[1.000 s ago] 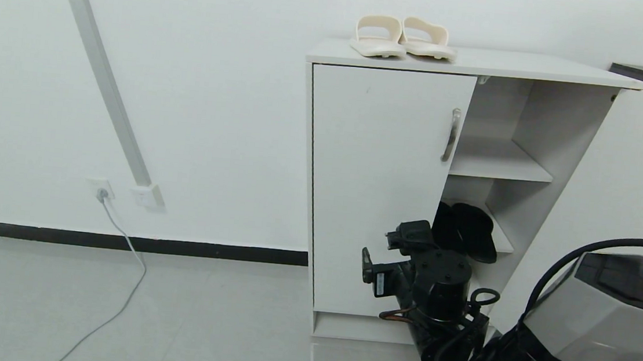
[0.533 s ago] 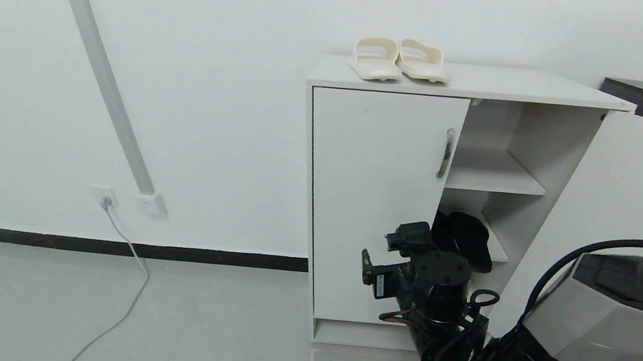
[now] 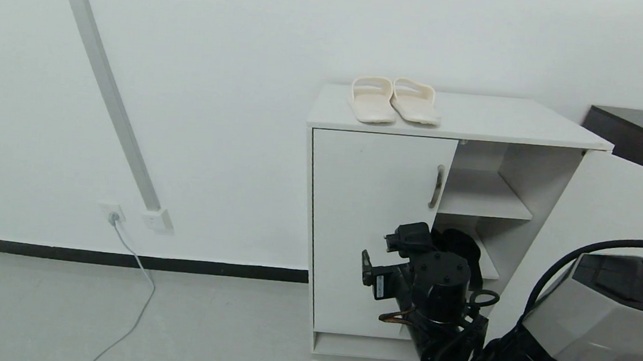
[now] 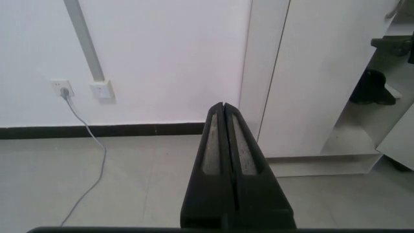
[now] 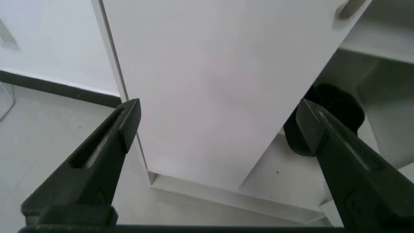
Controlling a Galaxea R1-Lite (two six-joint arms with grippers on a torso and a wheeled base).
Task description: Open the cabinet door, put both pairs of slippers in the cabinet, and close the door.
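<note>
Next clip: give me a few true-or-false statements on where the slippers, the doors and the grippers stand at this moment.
1. The cream slippers lie on top of the cabinet. True.
2. The black slippers are on the floor. False: they sit on a shelf inside the cabinet.
3. Both doors are shut. False: the right door is open, the left door shut.
4. The left gripper is shut. True.
5. The right gripper holds a slipper. False: open, empty.

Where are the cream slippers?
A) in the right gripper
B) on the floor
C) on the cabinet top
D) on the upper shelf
C: the cream slippers lie side by side on top of the cabinet, while the black pair is inside it.
</note>
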